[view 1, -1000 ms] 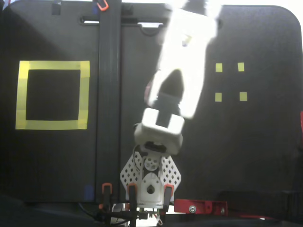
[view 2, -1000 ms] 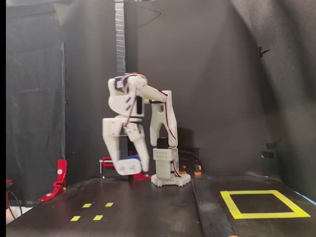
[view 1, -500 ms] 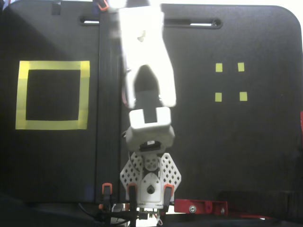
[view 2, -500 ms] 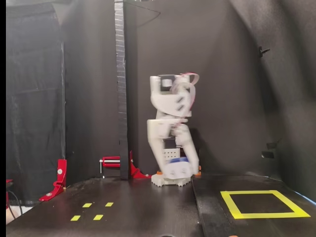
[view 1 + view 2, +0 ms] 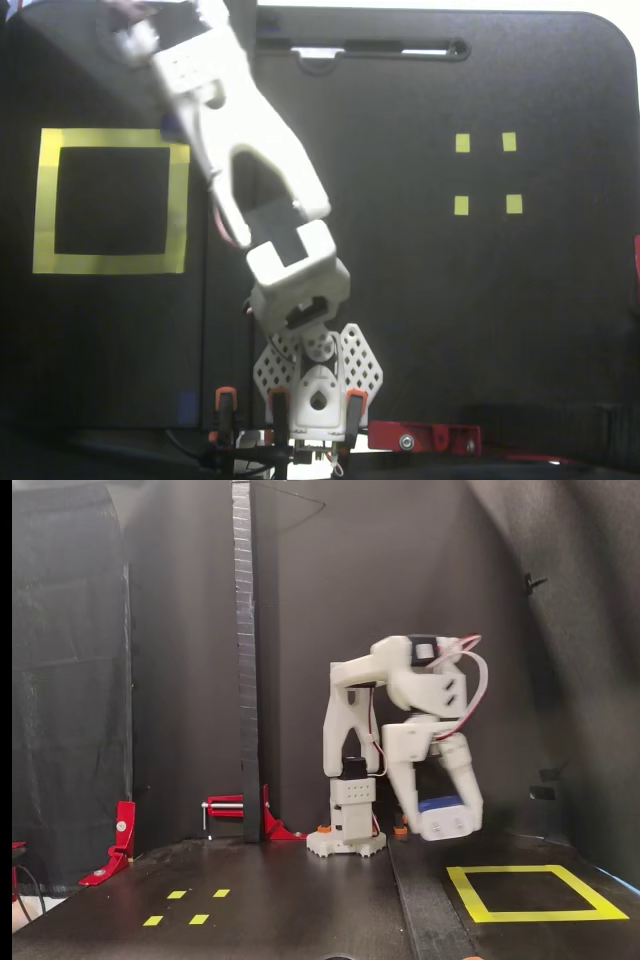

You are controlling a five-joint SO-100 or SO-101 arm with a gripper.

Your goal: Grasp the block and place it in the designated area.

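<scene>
From the low view at desk level, the arm is leaning over toward the right with its pincer (image 5: 445, 820) hanging clear of the desk (image 5: 300, 910), and a sliver of the dark blue block (image 5: 440, 804) shows between the white fingers, so it reads as clamped on the block and carrying it. It rides high enough that nothing drags on the black surface. The designated area (image 5: 470, 895), a wide yellow tape square, lies below the load, but the block looks to be at its near left corner rather than above the dark interior. From above, the white arm (image 5: 245, 170) reaches toward the top right corner of that square (image 5: 40, 200); the block itself is hidden there. The four small yellow squares (image 5: 485, 172) sit well apart, unused.
</scene>
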